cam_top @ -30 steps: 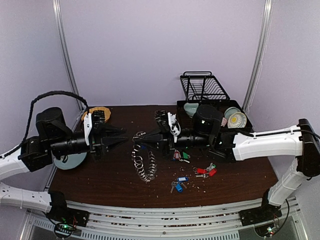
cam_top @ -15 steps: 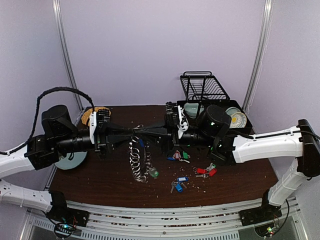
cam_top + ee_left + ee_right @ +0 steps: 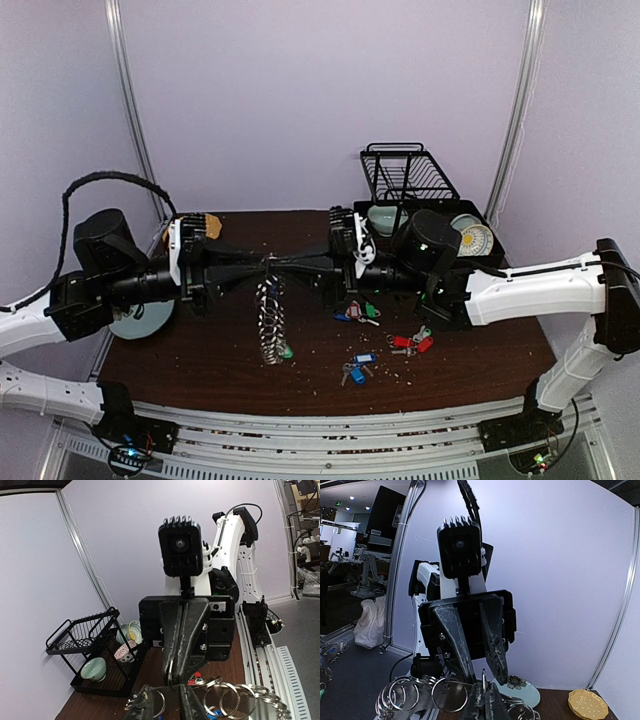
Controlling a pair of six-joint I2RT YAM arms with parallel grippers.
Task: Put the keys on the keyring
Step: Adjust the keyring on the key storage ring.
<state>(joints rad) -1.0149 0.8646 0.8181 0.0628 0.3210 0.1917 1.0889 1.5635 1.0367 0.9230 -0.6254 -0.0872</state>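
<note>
Two tools now meet over the desk [image 3: 200, 352]; a second ago they were apart. The left tool [image 3: 258, 267] has come in and is still open around the keyring [image 3: 270, 310], and the right tool [image 3: 282, 265] pinches it. It hangs between them. The keys [image 3: 356, 312] lie at its 4 o'clock, waiting for an opened ring.

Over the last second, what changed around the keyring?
The left tool moved in to meet the right tool, which stays shut on the keyring. The keyring, a spread loop before, now hangs as a narrow strand. The loose keys stayed put.
</note>
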